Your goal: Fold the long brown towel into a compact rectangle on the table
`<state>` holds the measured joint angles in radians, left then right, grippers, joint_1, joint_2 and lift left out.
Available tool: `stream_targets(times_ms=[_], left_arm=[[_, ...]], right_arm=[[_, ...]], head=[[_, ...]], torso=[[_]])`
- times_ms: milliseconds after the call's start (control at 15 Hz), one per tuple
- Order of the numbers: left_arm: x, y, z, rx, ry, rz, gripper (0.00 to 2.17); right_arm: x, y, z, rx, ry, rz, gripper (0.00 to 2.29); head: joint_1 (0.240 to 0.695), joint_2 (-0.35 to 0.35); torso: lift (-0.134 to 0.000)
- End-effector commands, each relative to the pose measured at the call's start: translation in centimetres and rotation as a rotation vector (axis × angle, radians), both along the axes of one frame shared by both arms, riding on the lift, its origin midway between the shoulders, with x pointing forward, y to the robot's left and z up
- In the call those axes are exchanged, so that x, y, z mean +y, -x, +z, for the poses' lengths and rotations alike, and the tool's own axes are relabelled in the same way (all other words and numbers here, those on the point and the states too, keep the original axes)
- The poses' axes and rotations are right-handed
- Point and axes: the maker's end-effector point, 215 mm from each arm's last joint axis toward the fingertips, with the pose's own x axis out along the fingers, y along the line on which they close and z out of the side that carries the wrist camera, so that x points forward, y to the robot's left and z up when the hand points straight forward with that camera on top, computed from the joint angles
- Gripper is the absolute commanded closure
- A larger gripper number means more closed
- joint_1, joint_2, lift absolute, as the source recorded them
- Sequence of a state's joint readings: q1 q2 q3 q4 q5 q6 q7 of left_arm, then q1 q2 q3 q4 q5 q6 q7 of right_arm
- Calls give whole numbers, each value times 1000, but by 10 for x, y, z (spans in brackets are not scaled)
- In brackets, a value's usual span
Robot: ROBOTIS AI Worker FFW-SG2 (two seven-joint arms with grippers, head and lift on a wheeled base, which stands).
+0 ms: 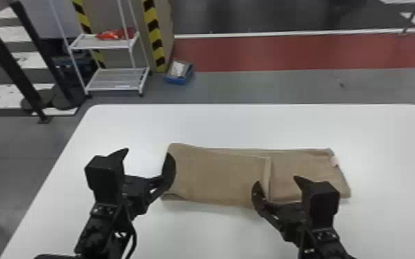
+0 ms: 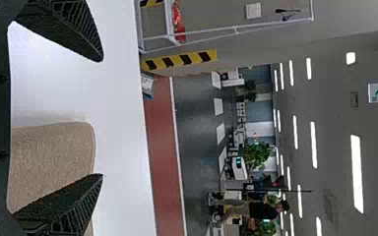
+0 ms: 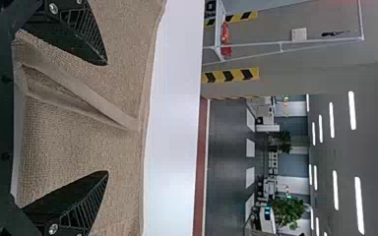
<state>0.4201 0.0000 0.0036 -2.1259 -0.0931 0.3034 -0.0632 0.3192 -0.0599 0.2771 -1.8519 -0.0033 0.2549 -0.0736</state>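
Lying lengthwise left to right on the table (image 1: 217, 124), the towel (image 1: 217, 175) has its unfolded end (image 1: 315, 175) nearer the right arm (image 1: 324, 237), whose spread jaws straddle the flap edge (image 1: 267, 170); left arm (image 1: 96, 229) jaws also sit wide, by the folded end (image 1: 179, 165).

Towel (image 1: 217, 179): matt cloth, rough, nubbly weave
Worktop (image 1: 234, 127): smooth, faint sheen
Left end effector (image 1: 148, 152): matt black, ridged fingers
Right end effector (image 1: 276, 179): matt black, ridged fingers, shiny metal screws (image 3: 53, 8)
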Motion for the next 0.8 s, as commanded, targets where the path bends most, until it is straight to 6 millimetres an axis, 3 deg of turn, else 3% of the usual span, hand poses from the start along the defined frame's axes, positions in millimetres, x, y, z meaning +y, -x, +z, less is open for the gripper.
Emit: stream_targets(times_ms=[0, 333, 733], left_arm=[[9, 2, -4, -19, 47, -3, 36], [9, 6, -11, -16, 107, -33, 36], [5, 6, -16, -7, 114, -47, 39]], right_arm=[[-2, -4, -16, 39, 31, 3, 100], [-2, -4, -33, 69, 47, 5, 194], [17, -17, -21, 43, 60, 38, 225]], head=[[695, 144], [695, 161], [695, 169]], torso=[[-122], [-122], [-121]])
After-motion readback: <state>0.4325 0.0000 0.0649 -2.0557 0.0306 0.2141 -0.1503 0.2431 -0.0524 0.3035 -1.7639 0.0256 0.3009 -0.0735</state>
